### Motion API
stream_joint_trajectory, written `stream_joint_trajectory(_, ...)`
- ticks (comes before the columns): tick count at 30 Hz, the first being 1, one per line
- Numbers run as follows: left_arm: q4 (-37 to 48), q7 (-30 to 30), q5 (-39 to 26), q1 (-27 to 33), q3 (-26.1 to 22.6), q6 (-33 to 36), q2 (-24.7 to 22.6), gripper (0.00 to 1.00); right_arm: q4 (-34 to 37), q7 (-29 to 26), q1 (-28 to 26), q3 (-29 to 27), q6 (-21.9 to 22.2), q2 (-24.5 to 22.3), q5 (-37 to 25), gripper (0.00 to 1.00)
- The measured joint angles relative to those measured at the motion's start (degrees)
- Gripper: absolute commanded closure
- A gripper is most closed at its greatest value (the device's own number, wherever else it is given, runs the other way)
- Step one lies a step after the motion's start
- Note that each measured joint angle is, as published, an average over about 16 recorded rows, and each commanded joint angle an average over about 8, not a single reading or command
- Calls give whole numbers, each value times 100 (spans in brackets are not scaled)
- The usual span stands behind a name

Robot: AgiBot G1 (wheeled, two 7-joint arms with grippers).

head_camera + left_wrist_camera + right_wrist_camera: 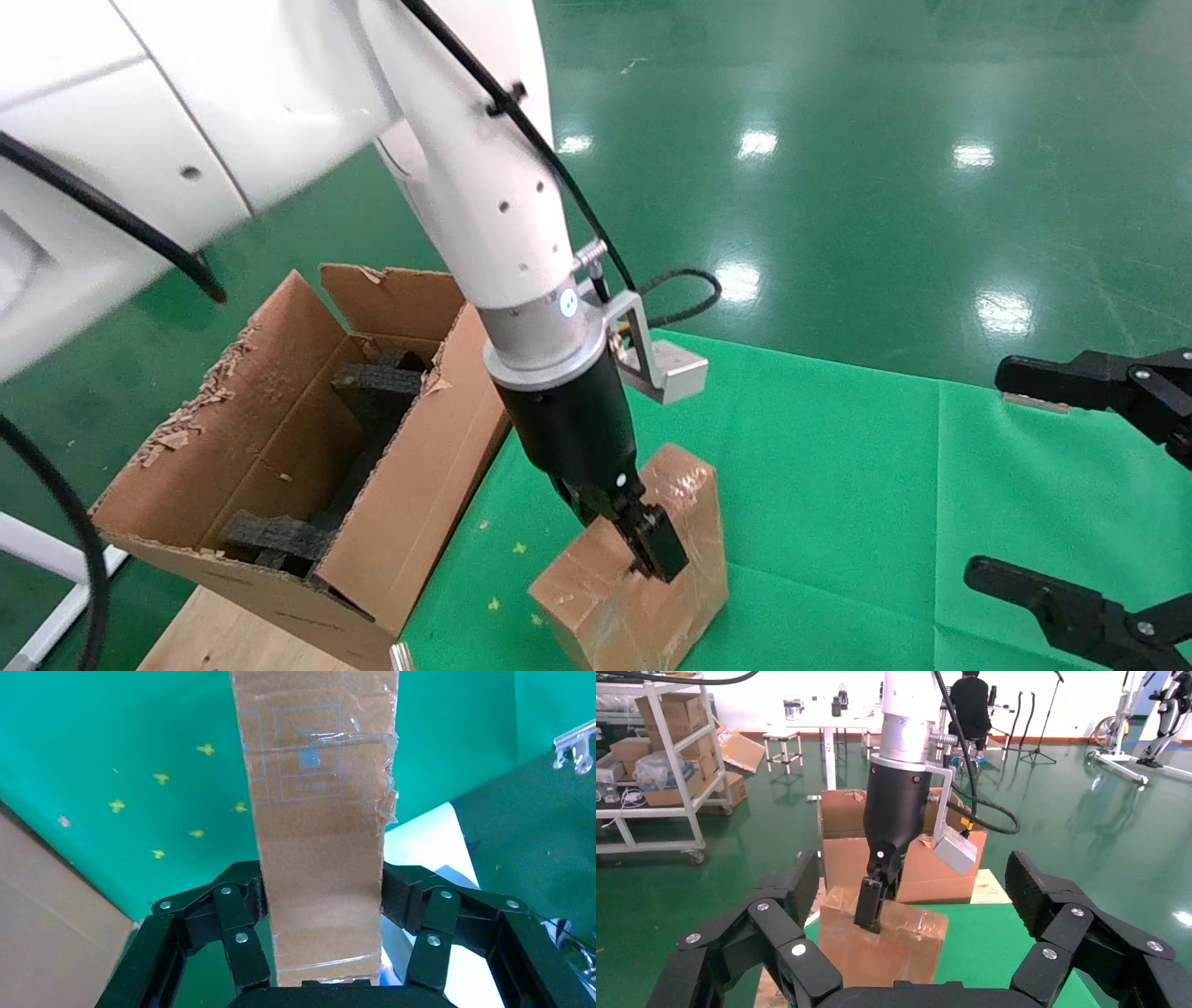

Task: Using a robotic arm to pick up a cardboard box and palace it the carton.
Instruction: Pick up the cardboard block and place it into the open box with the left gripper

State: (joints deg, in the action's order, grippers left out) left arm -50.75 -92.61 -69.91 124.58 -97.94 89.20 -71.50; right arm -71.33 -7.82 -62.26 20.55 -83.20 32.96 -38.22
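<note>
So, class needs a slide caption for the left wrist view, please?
Left claw shut on the small taped cardboard box, its fingers pressing both sides above the green cloth.

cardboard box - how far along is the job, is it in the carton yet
Not yet. Done: the left gripper has shut on the cardboard box, its fingers pressing both sides. In hand: the box looks tipped up on the green cloth, possibly starting to lift. Left: carry it to the carton, which holds only black foam, and release. The right gripper waits open nearby.
</note>
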Motion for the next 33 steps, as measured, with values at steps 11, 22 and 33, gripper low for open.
stream_joint_trajectory(11, 527, 479, -113, 1137, 257, -68, 908, 100, 0, 0, 0, 0, 0, 0, 0, 0)
stream_joint_trajectory(22, 1494, 1178, -994, 2065, 5, -99, 1757, 100, 0, 0, 0, 0, 0, 0, 0, 0)
stream_joint_trajectory(33, 2587, 2121, -1518, 1724, -330, -386, 2431, 100, 0, 0, 0, 1, 0, 0, 0, 0)
